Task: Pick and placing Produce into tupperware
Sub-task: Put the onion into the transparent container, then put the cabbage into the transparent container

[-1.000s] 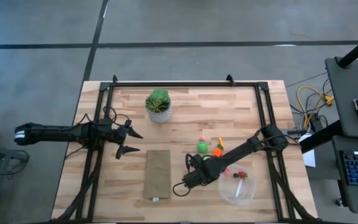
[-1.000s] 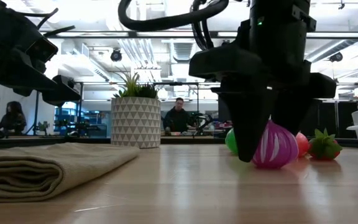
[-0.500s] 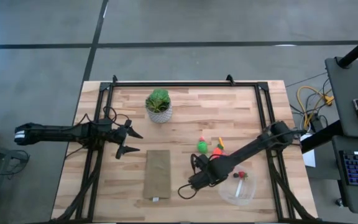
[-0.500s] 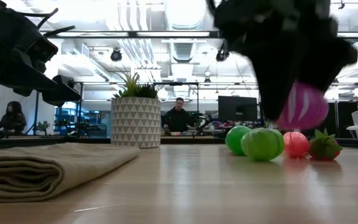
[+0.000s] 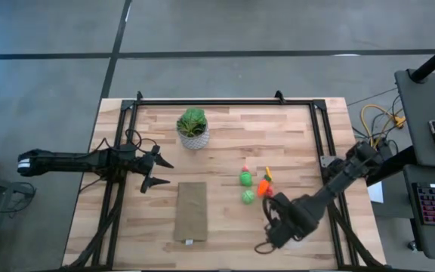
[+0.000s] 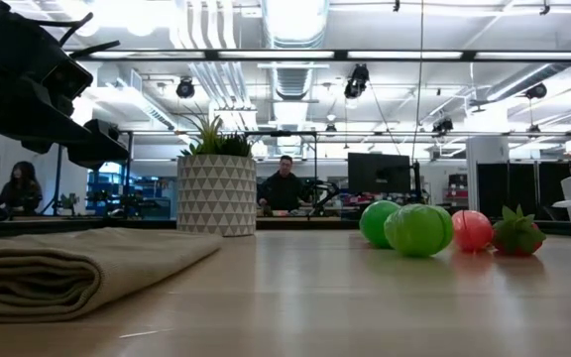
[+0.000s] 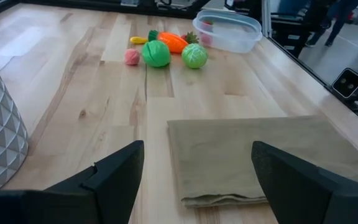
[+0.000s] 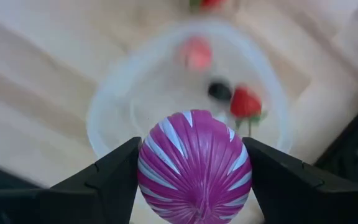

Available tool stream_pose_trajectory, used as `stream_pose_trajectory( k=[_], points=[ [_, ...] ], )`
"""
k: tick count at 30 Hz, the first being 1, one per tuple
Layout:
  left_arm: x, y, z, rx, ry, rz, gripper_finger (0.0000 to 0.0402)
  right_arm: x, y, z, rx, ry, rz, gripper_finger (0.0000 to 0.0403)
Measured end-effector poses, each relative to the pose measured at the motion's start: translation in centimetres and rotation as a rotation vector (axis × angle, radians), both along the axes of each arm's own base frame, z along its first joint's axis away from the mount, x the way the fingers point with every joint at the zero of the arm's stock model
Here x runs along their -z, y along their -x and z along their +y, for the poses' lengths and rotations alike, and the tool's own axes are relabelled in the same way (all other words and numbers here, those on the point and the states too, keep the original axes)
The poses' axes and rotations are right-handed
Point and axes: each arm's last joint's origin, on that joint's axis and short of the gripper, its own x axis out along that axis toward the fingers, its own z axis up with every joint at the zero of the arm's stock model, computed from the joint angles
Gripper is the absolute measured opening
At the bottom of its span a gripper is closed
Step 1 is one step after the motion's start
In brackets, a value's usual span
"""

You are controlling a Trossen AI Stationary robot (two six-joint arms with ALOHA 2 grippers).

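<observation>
My right gripper (image 8: 194, 171) is shut on a purple-and-white striped ball (image 8: 194, 146) and hangs over the clear round tupperware (image 8: 114, 99). A red piece (image 8: 197, 53), a dark piece (image 8: 219, 91) and a strawberry (image 8: 246, 102) lie inside it. In the high view my right arm (image 5: 282, 227) hides the tupperware. Two green balls (image 5: 245, 178) (image 5: 248, 196), an orange piece (image 5: 263, 185) and a yellow piece (image 5: 268, 172) rest on the table. My left gripper (image 5: 159, 172) waits open at the table's left side. My right gripper pinches the striped ball between its two fingers, one finger (image 8: 114, 180) on each of two opposite sides (image 8: 151, 165). The fingers point down from above. The ball is lifted clear and hangs above the tupperware's opening.
A folded brown cloth (image 5: 191, 211) lies on the table's near middle. A plant in a white patterned pot (image 5: 192, 128) stands toward the far edge. A black frame (image 5: 123, 151) runs along the table's sides. People (image 6: 284, 188) sit in the room beyond.
My right gripper has lifted the striped ball off the table beside the green balls. It has risen out of the low view and carried the ball toward the table's right edge, over the tupperware. One green ball, hidden behind it before, now shows.
</observation>
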Motion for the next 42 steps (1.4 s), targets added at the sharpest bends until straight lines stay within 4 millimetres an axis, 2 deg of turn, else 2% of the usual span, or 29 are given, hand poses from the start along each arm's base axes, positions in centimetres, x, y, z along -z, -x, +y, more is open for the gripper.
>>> stream_pose_trajectory(
  k=[6,15,24,33,37,42],
  points=[
    [0.0,0.0,0.0,0.0,0.0,0.001,0.0283,3.8,0.4,0.5,0.027,-0.03,0.036,0.0258],
    [0.0,0.0,0.0,0.0,0.0,0.003,0.0283,6.0,3.4,1.8,-0.01,-0.054,0.153,0.0258],
    [0.0,0.0,0.0,0.0,0.0,0.003,0.0283,6.0,3.5,1.9,-0.022,0.012,0.083,0.0264],
    [0.0,0.0,0.0,0.0,0.0,0.003,0.0283,6.0,3.7,1.9,-0.047,0.014,0.102,0.033],
    [0.0,0.0,0.0,0.0,0.0,0.003,0.0283,5.6,3.7,1.9,-0.069,0.024,0.105,0.0347],
    [0.0,0.0,0.0,-0.001,0.0,0.003,0.0283,4.3,1.7,1.0,-0.122,0.027,0.031,0.0345]
  ],
)
